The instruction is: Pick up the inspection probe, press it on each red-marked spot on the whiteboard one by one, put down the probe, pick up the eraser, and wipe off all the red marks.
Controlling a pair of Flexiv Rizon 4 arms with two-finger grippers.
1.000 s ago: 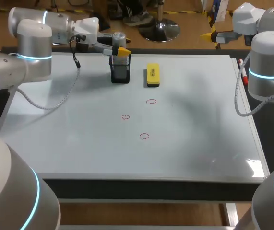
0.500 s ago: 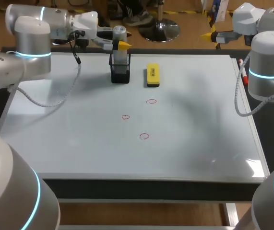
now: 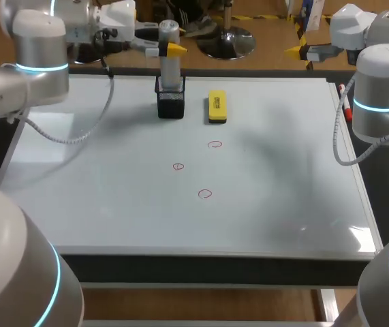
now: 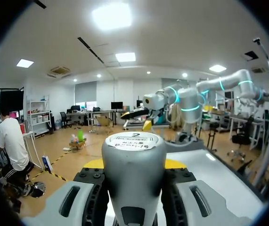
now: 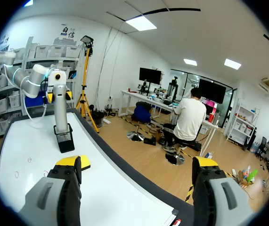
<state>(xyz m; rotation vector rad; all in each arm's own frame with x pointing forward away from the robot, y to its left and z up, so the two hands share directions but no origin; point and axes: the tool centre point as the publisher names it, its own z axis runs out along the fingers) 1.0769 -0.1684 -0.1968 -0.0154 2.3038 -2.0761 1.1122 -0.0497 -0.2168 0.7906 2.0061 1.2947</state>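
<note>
The left claw (image 3: 170, 49) pinched the grey probe (image 3: 170, 68) near its top, at the far edge of the whiteboard (image 3: 112, 204). Its low end seemed just inside the black holder (image 3: 170, 103). The probe looked hard and smooth, maybe slippery, so a tight hold up high seemed best. The right claw (image 5: 137, 165) was spread wide. The red marks (image 3: 205, 193) had open room around them. The yellow eraser (image 3: 216, 107) sat near the holder.

Head overhead, wrists level, probe (image 3: 169, 58) shared

Silver-grey left arm (image 3: 41, 41) and right arm (image 3: 383, 78) bear cyan rings (image 3: 41, 67) and grey cables (image 3: 71, 139)
</note>
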